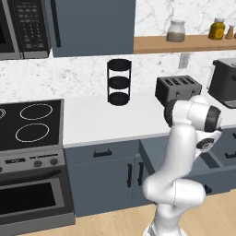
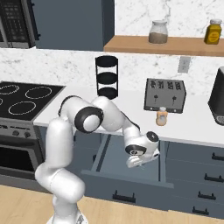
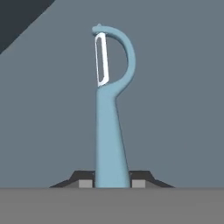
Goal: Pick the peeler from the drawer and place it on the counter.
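In the left base view you see the white arm bent over the open drawer (image 1: 216, 168) at the right, below the white counter (image 1: 101, 122). On the counter stand a black toaster (image 1: 177, 88) and a black three-tier rack (image 1: 119, 82); the black stovetop (image 1: 30, 124) lies at the left. The hand itself is hidden behind the arm here, so from this side you cannot tell how the jaws stand.

In the right base view you find the gripper (image 2: 134, 165) low inside the pulled-out drawer (image 2: 127, 181), with the wrist pointing down toward the drawer floor. The toaster (image 2: 165, 95) and a small shaker (image 2: 162, 116) stand on the counter (image 2: 192, 124) just behind the drawer. The peeler is too small to make out in this view.

In the hand view the peeler (image 3: 110, 109) shows clearly — a pale teal handle with a curved head and a thin white blade. Its handle end sits between the two dark fingertips (image 3: 85, 180), which press on it from both sides, so the jaws are clenched on the peeler. Behind it is the grey floor of the drawer (image 3: 183, 87); whether the peeler touches that floor or is lifted, you cannot tell.
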### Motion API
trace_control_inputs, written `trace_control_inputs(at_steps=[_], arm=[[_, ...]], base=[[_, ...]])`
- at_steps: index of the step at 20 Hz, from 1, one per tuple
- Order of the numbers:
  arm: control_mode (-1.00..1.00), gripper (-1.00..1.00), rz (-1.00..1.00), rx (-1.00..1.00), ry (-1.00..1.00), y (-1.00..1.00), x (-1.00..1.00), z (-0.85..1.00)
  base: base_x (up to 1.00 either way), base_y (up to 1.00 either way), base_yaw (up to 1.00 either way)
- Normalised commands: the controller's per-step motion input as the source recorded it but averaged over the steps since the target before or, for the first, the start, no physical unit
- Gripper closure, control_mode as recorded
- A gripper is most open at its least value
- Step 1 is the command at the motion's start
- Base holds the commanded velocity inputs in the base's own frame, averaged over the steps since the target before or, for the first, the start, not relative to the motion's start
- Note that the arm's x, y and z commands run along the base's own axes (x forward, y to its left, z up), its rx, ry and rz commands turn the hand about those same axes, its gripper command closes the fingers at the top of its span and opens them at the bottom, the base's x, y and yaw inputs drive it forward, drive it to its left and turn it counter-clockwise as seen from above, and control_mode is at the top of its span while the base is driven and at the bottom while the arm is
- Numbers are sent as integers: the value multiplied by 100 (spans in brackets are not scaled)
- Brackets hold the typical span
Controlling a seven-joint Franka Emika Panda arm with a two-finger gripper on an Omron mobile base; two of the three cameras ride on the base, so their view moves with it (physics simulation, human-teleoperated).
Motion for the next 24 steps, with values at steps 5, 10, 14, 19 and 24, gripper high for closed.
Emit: trace_control_inputs(at_steps=[5,10,14,19,24], arm=[[-100,100,32,-8,-7,16,-47,100],[-100,100,24,-2,-8,15,-14,100],[-100,100,12,0,-9,24,60,100],[-100,100,8,0,-1,13,89,81],[-100,100,3,0,1,18,100,-2]], base=[[0,0,0],[0,0,0],[0,0,0],[0,0,0],[0,0,0]])
